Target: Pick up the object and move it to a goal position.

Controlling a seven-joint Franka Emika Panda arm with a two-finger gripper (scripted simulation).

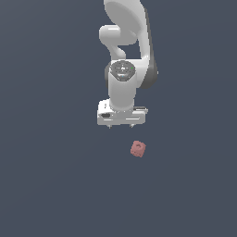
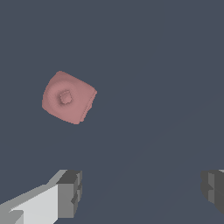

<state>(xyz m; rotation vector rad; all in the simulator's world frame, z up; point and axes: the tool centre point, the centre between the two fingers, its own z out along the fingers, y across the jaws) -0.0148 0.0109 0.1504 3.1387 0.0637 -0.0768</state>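
The object (image 1: 137,149) is a small dusty-pink blocky lump with a round dimple on its upward face, lying on the dark grey floor. In the wrist view the object (image 2: 68,97) shows ridged sides and a small stud in the dimple. My gripper (image 1: 120,126) hangs above the floor, a little toward the exterior view's left of the lump and apart from it. In the wrist view the gripper (image 2: 142,192) is open, its two grey fingertips (image 2: 70,192) spread wide with nothing between them.
The white arm (image 1: 125,55) rises above the gripper to the top of the exterior view. A plain dark grey floor (image 1: 55,185) surrounds the lump on all sides.
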